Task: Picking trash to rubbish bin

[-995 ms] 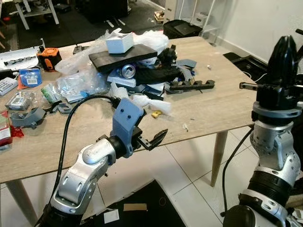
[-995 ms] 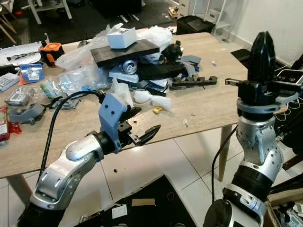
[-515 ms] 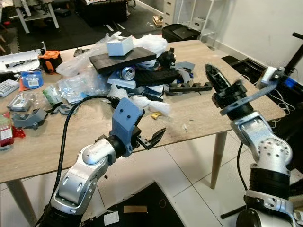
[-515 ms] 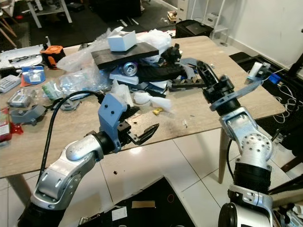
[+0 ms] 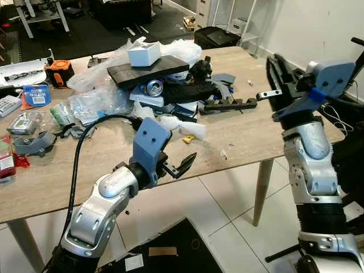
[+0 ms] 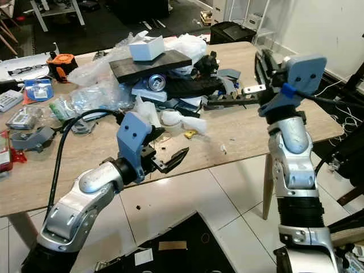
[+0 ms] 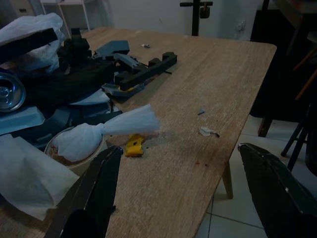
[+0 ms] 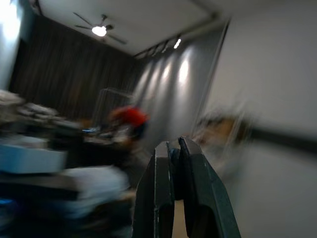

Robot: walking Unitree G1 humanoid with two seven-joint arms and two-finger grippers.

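Wooden bench (image 5: 267, 128) carries the trash in a heap toward its far side, at about twelve o'clock from me: clear plastic bags (image 5: 94, 99), a dark slab (image 5: 147, 69) with a white box (image 5: 143, 53) on top, a drink can (image 5: 154, 86) and a black notched strip (image 5: 230, 104). My left tool (image 5: 181, 166) hangs just off the near edge at about twelve o'clock, fingers apart and holding nothing. I judge it is set low and level there so it can slide in over the edge toward the nearest scraps. Those are a twisted white tissue (image 7: 106, 131), a small yellow piece (image 7: 132, 146) beside it and a tiny white crumb (image 7: 208, 131). My left wrist camera shows these closely between the spread fingers, while the head views give them much smaller. My right tool (image 8: 178, 186) is raised at about two o'clock above the bench's right end, fingers pressed together and empty. Its wrist camera, blurred, looks out across the room, so the head views alone place it. I cannot make out a rubbish bin with any certainty.
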